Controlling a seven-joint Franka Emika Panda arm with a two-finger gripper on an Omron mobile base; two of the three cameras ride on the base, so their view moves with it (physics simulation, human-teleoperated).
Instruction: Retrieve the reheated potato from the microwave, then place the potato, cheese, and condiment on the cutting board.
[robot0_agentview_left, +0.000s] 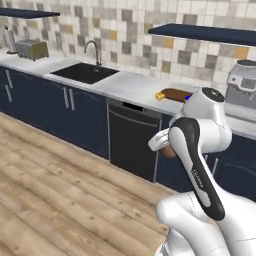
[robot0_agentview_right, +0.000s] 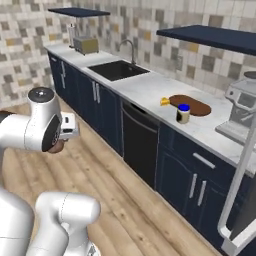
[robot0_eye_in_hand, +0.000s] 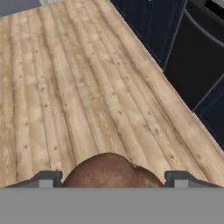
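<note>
My gripper hangs over the wooden floor, shut on the potato, a reddish-brown lump that bulges between the two finger tips. The potato also peeks out under the white hand. On the counter lies the dark oval cutting board, with the yellow cheese at its left end and the blue-lidded condiment in front of it. In the left base view my arm partly hides the cutting board, with the cheese beside it. The microwave's grey-framed door stands at the right edge.
A steel coffee machine sits right of the board. The sink and toaster lie further left along the counter. A dark dishwasher front and navy cabinets line the floor's far side.
</note>
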